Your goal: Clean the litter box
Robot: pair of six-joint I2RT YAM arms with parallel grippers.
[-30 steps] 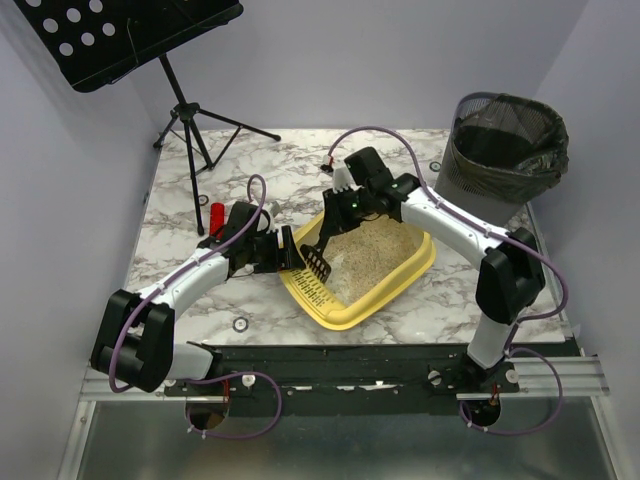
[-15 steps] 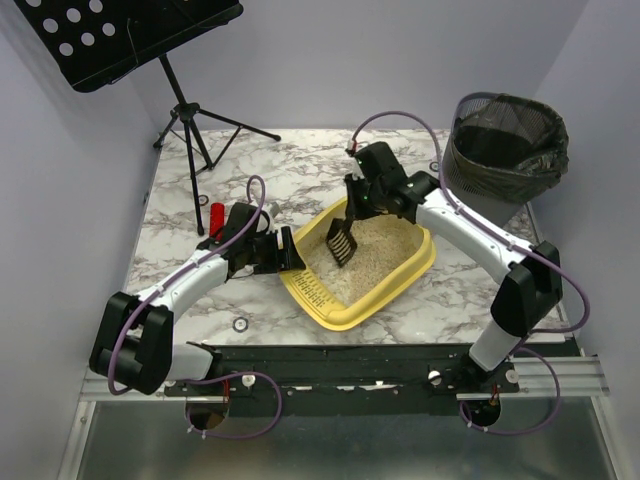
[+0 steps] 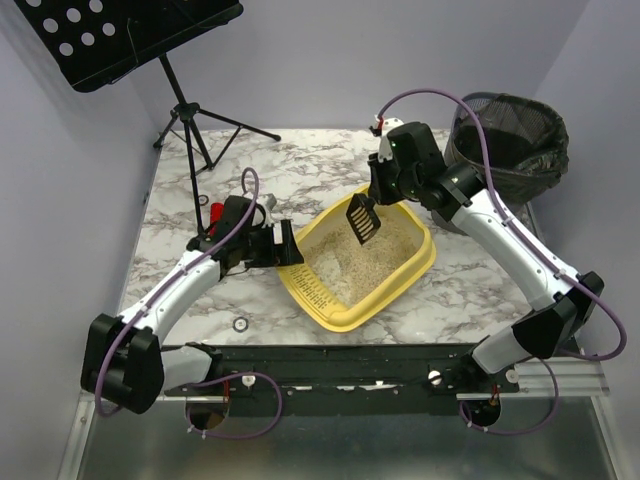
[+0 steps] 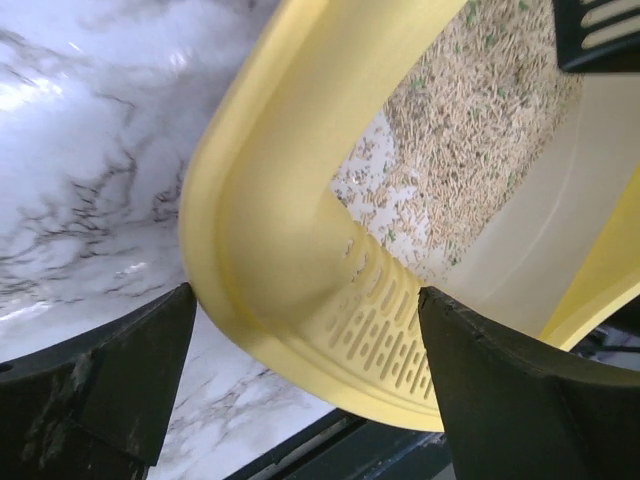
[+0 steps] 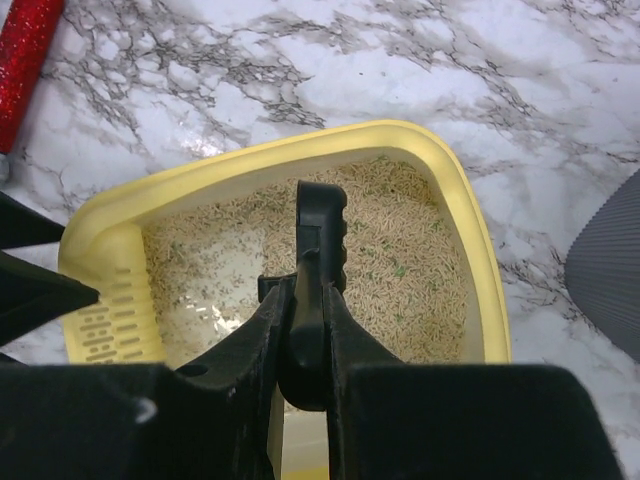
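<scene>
From above, your litter box (image 3: 424, 258) lies mid-table. Its long axis runs diagonally, with the sieve end near-left by the left gripper (image 3: 283, 245) and a grey bin (image 3: 505, 140) far right.

Left wrist: the fingers (image 4: 110, 380) are spread wide, straddling the sieve corner and gripping nothing.

Right wrist: the right gripper (image 5: 305, 310) clamps the black scoop (image 5: 320, 230) over the litter, and a red rod (image 5: 30, 50) lies beyond the rim.

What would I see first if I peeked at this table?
The bright yellow litter box in the middle of the marble table, full of sandy litter. The right gripper is shut on a black scoop, held up over the box's far side. The left gripper stands open, a finger on either side of the box's left corner.
</scene>
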